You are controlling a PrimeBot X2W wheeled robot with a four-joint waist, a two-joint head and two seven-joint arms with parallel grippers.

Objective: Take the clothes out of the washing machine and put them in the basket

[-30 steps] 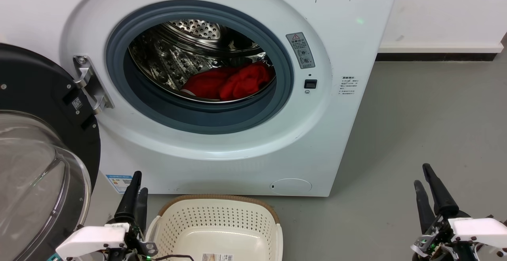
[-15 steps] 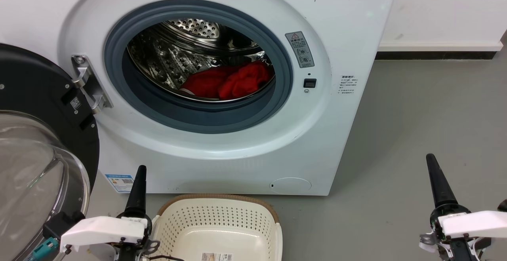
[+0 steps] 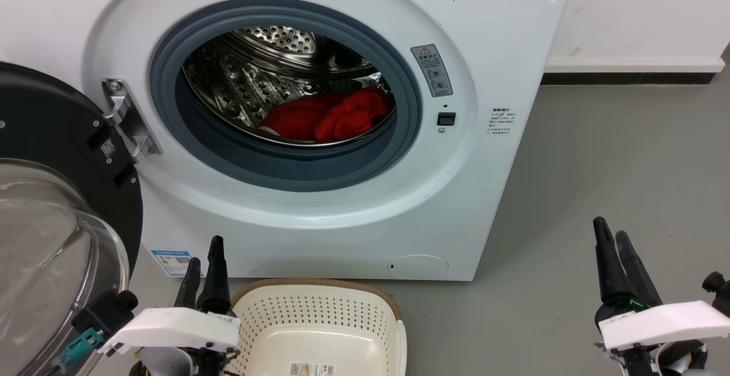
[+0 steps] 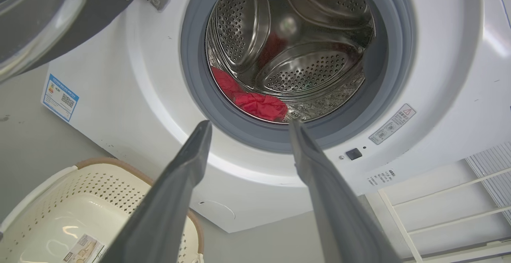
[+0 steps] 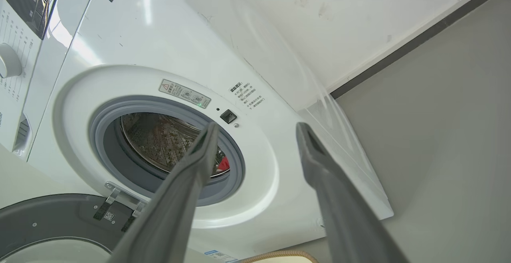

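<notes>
Lying low in the drum (image 3: 239, 79), clothes (image 3: 331, 116) sit above the basket (image 3: 319, 286). Left pincer (image 3: 203, 255) and right pincer (image 3: 610, 229) both gape, empty. Recommended: clear the seal (image 3: 285, 168), pinch bunched fabric deep.

The washing machine (image 3: 513, 51) has a smooth, glossy white shell, and its drum (image 3: 251, 79) is shiny perforated steel that's pretty mirror-like. The door seal (image 3: 285, 170) looks like matt grey rubber, and the hinge (image 3: 125, 119) is bright bare metal. The door (image 3: 45, 239) dome is clear and glossy. The clothes (image 3: 336, 116) are soft red cloth. The basket (image 3: 319, 313) is smooth cream plastic with a brown woven-look rim and a paper label (image 3: 312, 370). The floor (image 3: 627, 165) is matt grey.
</notes>
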